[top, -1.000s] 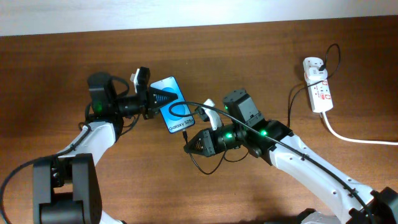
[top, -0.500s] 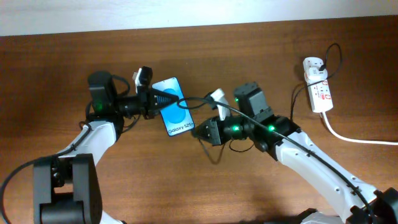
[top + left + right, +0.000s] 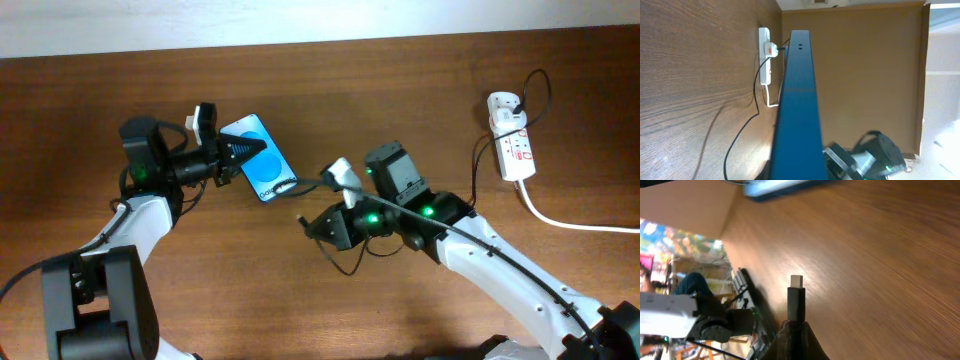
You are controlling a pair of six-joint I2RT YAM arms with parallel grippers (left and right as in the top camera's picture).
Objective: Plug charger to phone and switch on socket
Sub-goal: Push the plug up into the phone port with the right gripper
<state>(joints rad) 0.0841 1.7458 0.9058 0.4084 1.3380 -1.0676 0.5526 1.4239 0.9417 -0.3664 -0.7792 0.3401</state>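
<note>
My left gripper [image 3: 238, 155] is shut on the phone [image 3: 260, 165] and holds it above the table, blue screen up and white text strip towards the right arm. In the left wrist view the phone [image 3: 797, 100] shows edge-on as a blue bar. My right gripper [image 3: 313, 224] is shut on the connector tip [image 3: 796, 299] of the black charger cable [image 3: 345, 268], a short way from the phone's near end and not touching it. The phone's edge [image 3: 780, 186] lies blurred at the top of the right wrist view. The white socket [image 3: 513, 142] lies at the far right with the charger's white adapter [image 3: 505, 104] plugged in.
The socket's thick white cord [image 3: 575, 223] runs off the right edge. The black cable [image 3: 470, 160] loops beside the socket. The socket also shows in the left wrist view [image 3: 765, 55]. The table's back edge meets a pale wall [image 3: 320, 20].
My left gripper has carried the phone towards the back and to the left, and turned it. My right gripper has drawn back towards the front with the connector, so the gap to the phone has widened.
</note>
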